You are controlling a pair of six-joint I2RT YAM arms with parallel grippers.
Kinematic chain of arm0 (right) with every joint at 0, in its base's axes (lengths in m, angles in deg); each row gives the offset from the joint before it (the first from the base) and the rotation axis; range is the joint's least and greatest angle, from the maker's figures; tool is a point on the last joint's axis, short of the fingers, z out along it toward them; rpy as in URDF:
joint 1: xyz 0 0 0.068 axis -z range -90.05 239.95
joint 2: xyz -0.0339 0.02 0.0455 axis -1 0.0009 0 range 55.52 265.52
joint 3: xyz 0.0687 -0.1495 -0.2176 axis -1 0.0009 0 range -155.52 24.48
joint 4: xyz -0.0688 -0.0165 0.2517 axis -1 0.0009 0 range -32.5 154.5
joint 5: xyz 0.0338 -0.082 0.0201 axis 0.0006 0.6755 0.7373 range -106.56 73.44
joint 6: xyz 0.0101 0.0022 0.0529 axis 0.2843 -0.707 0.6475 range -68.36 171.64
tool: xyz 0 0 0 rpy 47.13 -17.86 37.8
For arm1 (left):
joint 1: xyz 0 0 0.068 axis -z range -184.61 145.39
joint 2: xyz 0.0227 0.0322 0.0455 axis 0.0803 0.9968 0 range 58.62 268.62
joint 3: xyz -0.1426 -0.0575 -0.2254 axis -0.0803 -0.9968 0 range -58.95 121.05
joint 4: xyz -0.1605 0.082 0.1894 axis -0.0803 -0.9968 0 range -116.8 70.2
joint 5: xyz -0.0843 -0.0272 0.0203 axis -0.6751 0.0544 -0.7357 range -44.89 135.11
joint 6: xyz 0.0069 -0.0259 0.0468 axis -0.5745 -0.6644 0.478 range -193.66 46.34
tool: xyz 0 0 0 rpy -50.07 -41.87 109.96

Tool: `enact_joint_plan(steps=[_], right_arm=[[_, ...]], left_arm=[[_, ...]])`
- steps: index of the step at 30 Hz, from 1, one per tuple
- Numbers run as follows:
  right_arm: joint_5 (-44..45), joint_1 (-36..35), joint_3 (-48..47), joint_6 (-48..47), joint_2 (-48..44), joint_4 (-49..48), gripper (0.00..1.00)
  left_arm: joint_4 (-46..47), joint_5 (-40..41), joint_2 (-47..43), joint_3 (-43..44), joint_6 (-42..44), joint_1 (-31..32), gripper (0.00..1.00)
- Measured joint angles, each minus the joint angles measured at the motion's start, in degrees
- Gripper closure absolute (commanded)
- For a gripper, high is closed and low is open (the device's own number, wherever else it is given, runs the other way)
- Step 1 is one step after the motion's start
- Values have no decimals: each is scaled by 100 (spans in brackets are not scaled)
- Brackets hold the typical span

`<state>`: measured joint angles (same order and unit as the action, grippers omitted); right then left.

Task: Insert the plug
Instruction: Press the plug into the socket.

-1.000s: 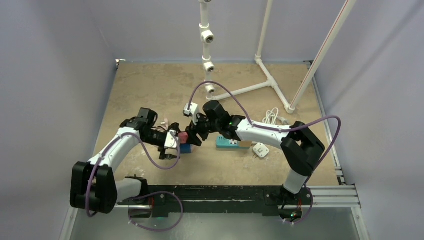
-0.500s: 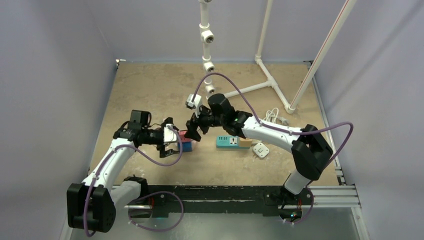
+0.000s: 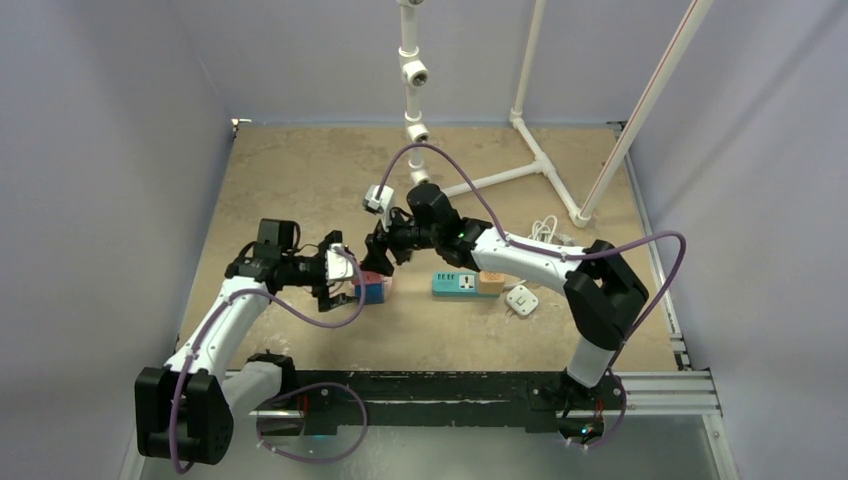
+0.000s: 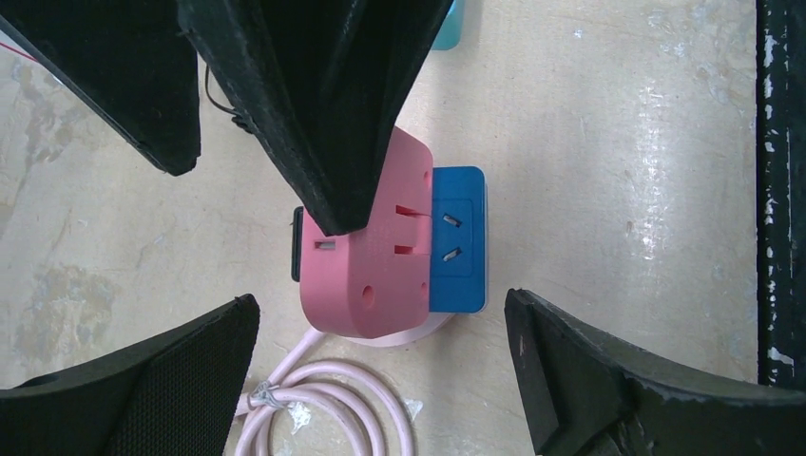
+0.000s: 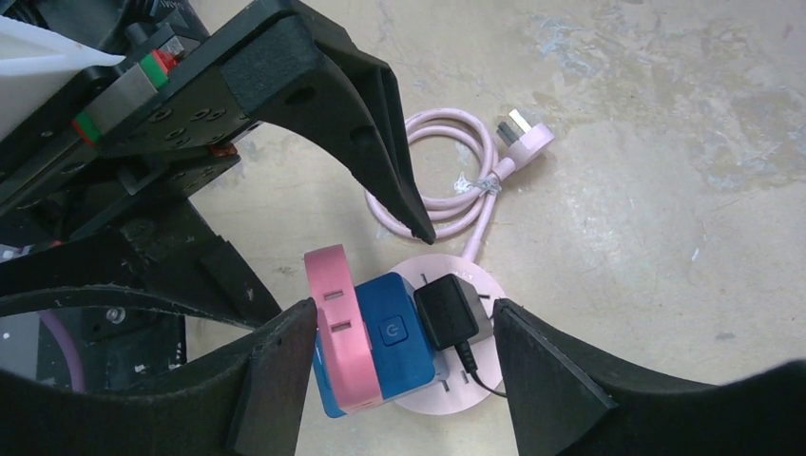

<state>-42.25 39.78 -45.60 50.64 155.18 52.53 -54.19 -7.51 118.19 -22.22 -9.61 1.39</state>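
Note:
A pink and blue socket cube (image 5: 380,332) stands on a round pink base (image 5: 475,380). The black plug (image 5: 454,313) sits pressed against the cube's blue side, its thin cord trailing off. My right gripper (image 5: 403,306) is open and straddles both. One of its fingers (image 5: 285,370) touches the pink face, while the other stands just clear of the plug. In the left wrist view my left gripper (image 4: 382,296) hangs wide open beside the cube (image 4: 380,256), touching nothing. From above, both grippers, left (image 3: 340,272) and right (image 3: 380,255), crowd the cube (image 3: 374,291).
The cube's pink cable (image 5: 447,190) lies coiled beside it, ending in a pink plug head (image 5: 521,133). A teal power strip (image 3: 455,284), a white adapter (image 3: 522,299) and a white cord (image 3: 545,232) lie to the right. A white pipe frame (image 3: 520,170) stands behind.
My right gripper has shifted left and risen a little around the cube. The left arm swung its elbow outward and turned its gripper to face the cube from the left.

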Motion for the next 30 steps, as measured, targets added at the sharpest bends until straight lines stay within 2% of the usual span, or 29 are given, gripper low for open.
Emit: enact_joint_plan(steps=[2,7,18,30], right_arm=[[-39,20,4,42,11,-39,25],[-92,168,79,175,11,-175,29],[-81,260,79,138,59,-203,32],[387,269,81,-61,356,-315,31]], left_arm=[[-7,24,-26,0,0,-7,1],[-129,44,-96,0,48,-33,1],[-173,44,-227,-2,162,-35,1],[-125,203,-431,-17,122,-44,1]])
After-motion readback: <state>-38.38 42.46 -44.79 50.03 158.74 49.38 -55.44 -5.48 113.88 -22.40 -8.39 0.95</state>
